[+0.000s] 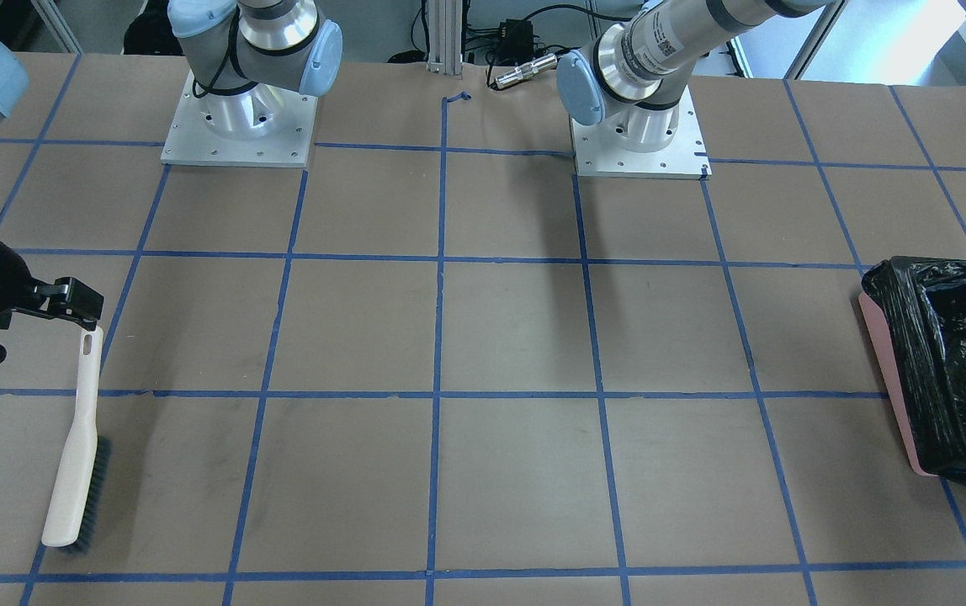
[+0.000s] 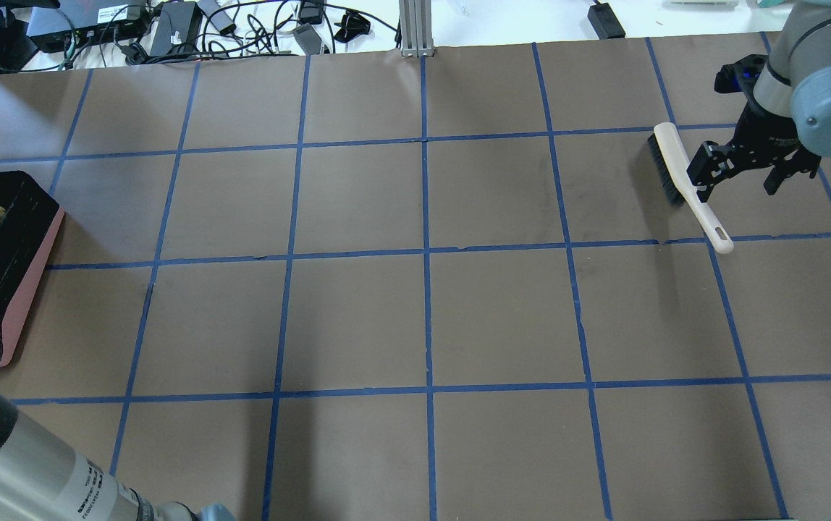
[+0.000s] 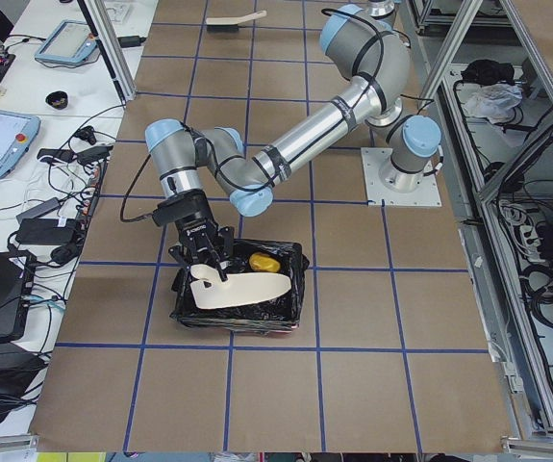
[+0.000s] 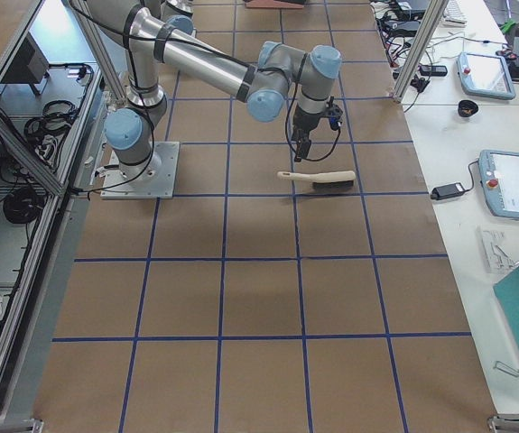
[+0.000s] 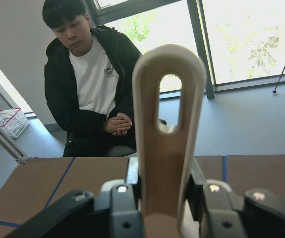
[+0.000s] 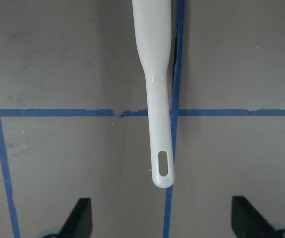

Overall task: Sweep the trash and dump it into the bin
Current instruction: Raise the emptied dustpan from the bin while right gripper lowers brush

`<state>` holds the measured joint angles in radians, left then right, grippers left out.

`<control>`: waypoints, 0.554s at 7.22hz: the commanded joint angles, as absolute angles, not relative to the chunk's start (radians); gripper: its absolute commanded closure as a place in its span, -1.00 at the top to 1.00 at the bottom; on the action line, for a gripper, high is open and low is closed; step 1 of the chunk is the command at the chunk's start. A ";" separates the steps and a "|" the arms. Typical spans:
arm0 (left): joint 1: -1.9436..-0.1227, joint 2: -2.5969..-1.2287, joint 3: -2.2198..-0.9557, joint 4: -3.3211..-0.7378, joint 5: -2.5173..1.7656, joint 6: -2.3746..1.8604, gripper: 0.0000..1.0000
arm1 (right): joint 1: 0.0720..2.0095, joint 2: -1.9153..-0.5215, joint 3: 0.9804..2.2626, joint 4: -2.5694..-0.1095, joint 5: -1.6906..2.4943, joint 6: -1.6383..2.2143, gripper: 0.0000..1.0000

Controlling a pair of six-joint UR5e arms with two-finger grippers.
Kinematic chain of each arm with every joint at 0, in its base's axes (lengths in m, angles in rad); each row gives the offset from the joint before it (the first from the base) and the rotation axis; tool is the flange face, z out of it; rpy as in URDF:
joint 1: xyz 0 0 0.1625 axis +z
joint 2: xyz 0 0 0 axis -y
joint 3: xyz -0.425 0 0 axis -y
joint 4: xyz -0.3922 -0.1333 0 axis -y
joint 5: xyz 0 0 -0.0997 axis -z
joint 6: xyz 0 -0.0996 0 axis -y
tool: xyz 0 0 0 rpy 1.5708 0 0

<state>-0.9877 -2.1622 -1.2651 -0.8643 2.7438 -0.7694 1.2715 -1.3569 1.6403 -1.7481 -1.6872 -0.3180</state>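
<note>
**ARM HARDWARE: FINISH**

Both arms use silver-grey tube links (image 3: 314, 130) with pale blue joint caps (image 1: 581, 91). Each square silver base plate (image 1: 239, 151) has screw holes around its edge. The left arm (image 1: 676, 34) carries black bands and a printed code label (image 1: 660, 42). A black cable (image 1: 212, 71) loops at 9 o'clock of the right arm (image 1: 273, 34) shoulder. The left gripper (image 5: 169, 208) and right gripper (image 2: 737, 189) are black.

1. This was a robotics lab: two industrial arms (image 3: 305, 135) stood bolted through metal base plates (image 1: 281, 150) onto one wide surface (image 1: 517, 337).
2. The surface was papered brown and ruled into squares with blue tape (image 1: 439, 337).
3. Aluminium framing posts (image 2: 412, 25) rose at its edge, beside a tangle of cables and power bricks (image 2: 169, 29).
4. Touch-screen control pendants (image 4: 512, 185) lay on white side benches (image 4: 449, 144).
5. A seated person (image 5: 90, 84) watched beneath tall windows (image 5: 246, 34).
</note>
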 commanded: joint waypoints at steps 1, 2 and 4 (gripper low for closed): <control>-1.009 -2.149 -1.275 -0.864 2.754 -0.753 -1.00 | 1.322 -1.406 1.620 -1.710 -1.675 -0.318 1.00; -1.009 -2.134 -1.258 -0.851 2.630 -0.658 -1.00 | 1.351 -1.443 1.626 -1.697 -1.671 -0.296 1.00; -1.005 -2.126 -1.156 -0.867 2.496 -0.603 -1.00 | 1.382 -1.480 1.620 -1.649 -1.592 -0.226 1.00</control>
